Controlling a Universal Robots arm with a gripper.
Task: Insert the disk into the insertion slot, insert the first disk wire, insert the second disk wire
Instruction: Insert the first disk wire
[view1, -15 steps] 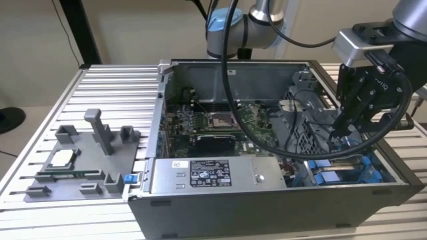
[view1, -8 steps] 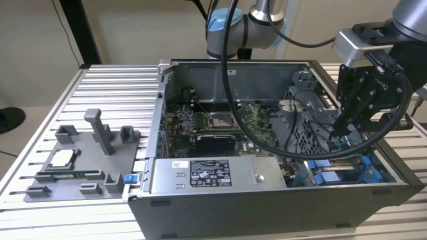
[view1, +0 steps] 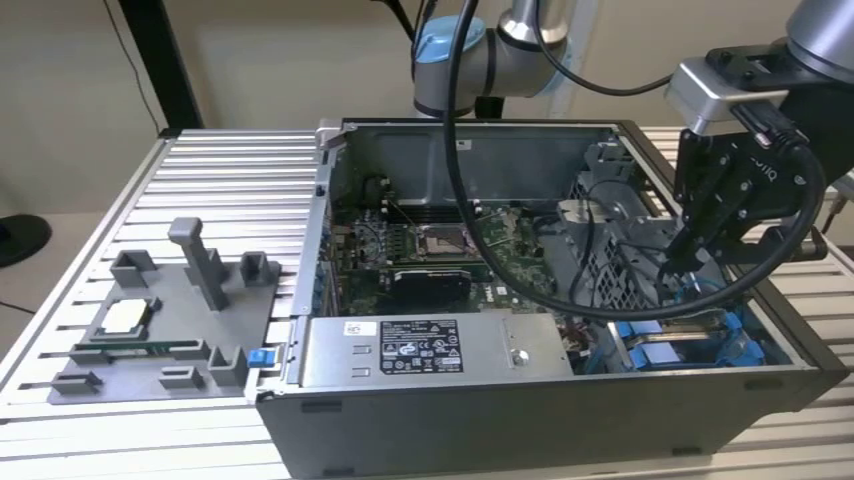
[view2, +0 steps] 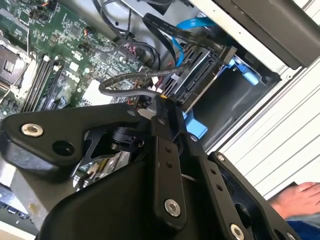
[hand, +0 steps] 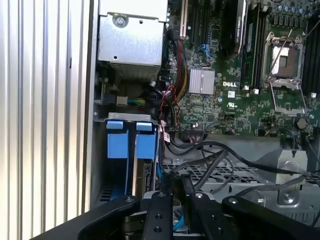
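Black, limp and light, the thin disk wire is pinched near its end by the black two-fingered gripper, its jaws closed on it. Just beside it, the silver hard disk in its blue plastic carrier sits in the grey metal drive slot. The cord looks too floppy to steer, so the stiff plug is the better place to hold, gently.
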